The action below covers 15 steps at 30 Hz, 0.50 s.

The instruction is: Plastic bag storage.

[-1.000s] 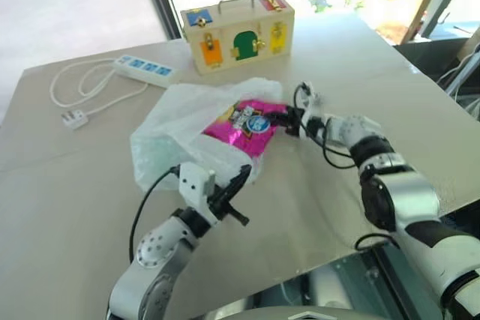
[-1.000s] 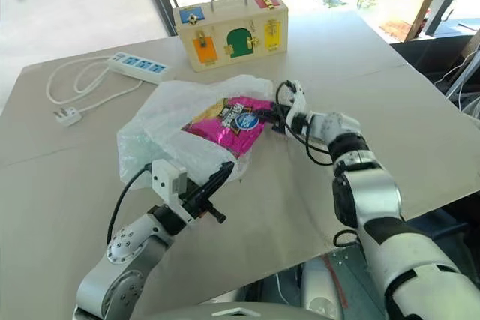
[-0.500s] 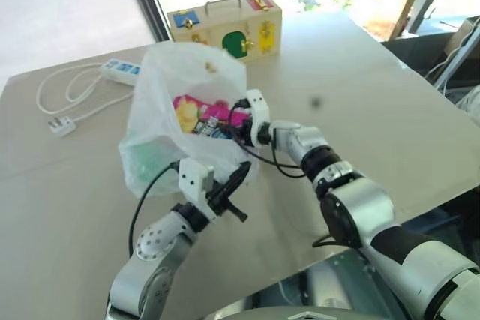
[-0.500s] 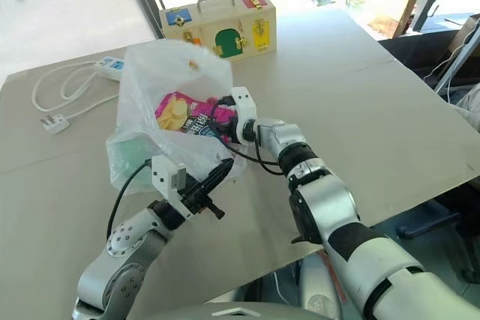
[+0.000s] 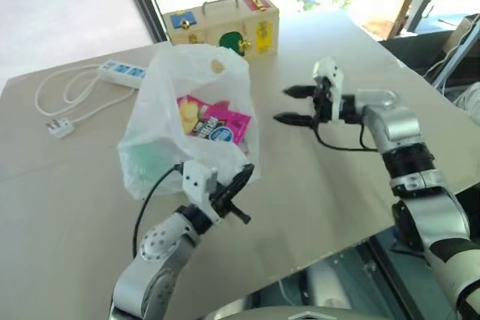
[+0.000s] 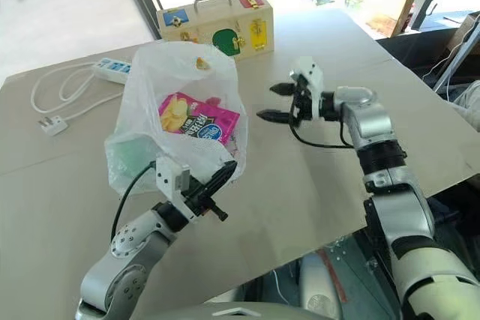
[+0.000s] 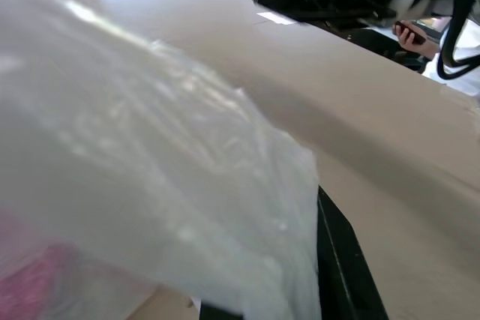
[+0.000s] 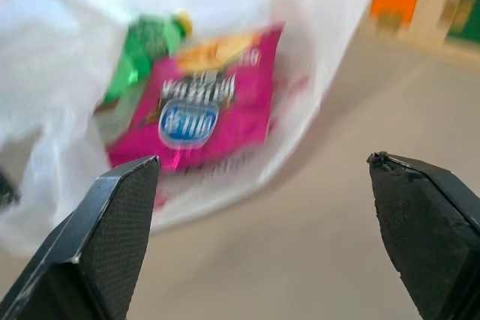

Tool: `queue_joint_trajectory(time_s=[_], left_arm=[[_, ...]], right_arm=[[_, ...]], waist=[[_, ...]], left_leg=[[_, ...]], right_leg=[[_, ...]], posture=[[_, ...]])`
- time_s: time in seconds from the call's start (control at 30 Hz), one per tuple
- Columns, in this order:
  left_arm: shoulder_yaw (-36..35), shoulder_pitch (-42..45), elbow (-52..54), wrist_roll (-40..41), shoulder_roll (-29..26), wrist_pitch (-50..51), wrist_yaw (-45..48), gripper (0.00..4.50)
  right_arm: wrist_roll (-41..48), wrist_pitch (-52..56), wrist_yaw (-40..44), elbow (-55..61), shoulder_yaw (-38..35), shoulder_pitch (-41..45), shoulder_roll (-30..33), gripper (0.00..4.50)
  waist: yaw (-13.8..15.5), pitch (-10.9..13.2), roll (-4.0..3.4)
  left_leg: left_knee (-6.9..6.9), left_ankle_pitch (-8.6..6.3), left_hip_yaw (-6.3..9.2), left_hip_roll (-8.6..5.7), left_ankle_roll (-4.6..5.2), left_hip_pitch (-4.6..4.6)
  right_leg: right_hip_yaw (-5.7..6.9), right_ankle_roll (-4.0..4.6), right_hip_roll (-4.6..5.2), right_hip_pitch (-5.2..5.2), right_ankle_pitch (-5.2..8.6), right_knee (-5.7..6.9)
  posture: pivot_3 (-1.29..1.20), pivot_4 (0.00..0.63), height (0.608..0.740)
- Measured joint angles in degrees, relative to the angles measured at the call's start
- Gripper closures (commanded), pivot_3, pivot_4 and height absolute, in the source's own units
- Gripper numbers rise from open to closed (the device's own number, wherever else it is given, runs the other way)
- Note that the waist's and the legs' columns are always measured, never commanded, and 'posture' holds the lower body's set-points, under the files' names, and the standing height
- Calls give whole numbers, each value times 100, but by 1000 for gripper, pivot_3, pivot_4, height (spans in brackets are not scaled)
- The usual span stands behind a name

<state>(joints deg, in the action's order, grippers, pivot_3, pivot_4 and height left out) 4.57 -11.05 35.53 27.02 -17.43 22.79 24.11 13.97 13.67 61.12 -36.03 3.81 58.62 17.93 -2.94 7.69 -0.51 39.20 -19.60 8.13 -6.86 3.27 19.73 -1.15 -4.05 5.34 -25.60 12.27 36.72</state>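
At frame centre-left, a pink snack packet (image 5: 216,121) is held inside the plastic bag (image 5: 161,103). The bag's lower edge is pinched by the left gripper (image 5: 241,183); the right gripper (image 5: 295,106) is spread wide, empty

A pale beige tabletop (image 5: 360,177) carries everything. At its far edge stands a wooden box (image 5: 222,26) with coloured latches and a metal handle. To the far left lie a white power strip (image 5: 122,71), its looped cord (image 5: 71,88) and plug (image 5: 58,127). Near the middle the plastic bag (image 5: 165,110) rests upright, a pink snack packet (image 5: 214,120) showing through it.
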Motion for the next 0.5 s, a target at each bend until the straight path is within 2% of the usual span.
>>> queue_joint_trajectory(time_s=[0.1, 0.2, 0.33, 0.5], left_arm=[[17, -99, 3, -25, 91, -35, -82, 4500], [71, -114, 3, -112, 187, -78, -175, 4500], [109, -207, 13, -176, 213, -124, -223, 4500], [63, -376, 104, -226, 218, -152, -335, 4500]], right_arm=[[-363, -1203, -806, -1019, -161, 702, -246, 10], [-928, -2167, -1354, -2166, 71, 1216, -636, 10], [-1383, -2663, -1903, -3358, 207, 1573, -1074, 10], [-1462, -2762, -2130, -3909, 9, 1926, -1369, 10]], waist=[[54, -3, 6], [43, -7, 13], [55, -4, 11], [35, -2, 8]], left_leg=[[4, 1, -1, -2, -1, 0], [0, 1, -2, -3, -1, 1], [-1, 1, 6, -4, -1, 5], [-2, 2, 6, -3, -3, 4]], right_leg=[[0, 4, -2, 0, -3, -1], [0, 4, -19, -1, -3, -5], [9, 5, -25, -2, -3, -8], [9, 5, -30, -4, -2, -6]], posture=[[0, 150, 740], [0, 150, 740], [0, 150, 740], [0, 150, 740]])
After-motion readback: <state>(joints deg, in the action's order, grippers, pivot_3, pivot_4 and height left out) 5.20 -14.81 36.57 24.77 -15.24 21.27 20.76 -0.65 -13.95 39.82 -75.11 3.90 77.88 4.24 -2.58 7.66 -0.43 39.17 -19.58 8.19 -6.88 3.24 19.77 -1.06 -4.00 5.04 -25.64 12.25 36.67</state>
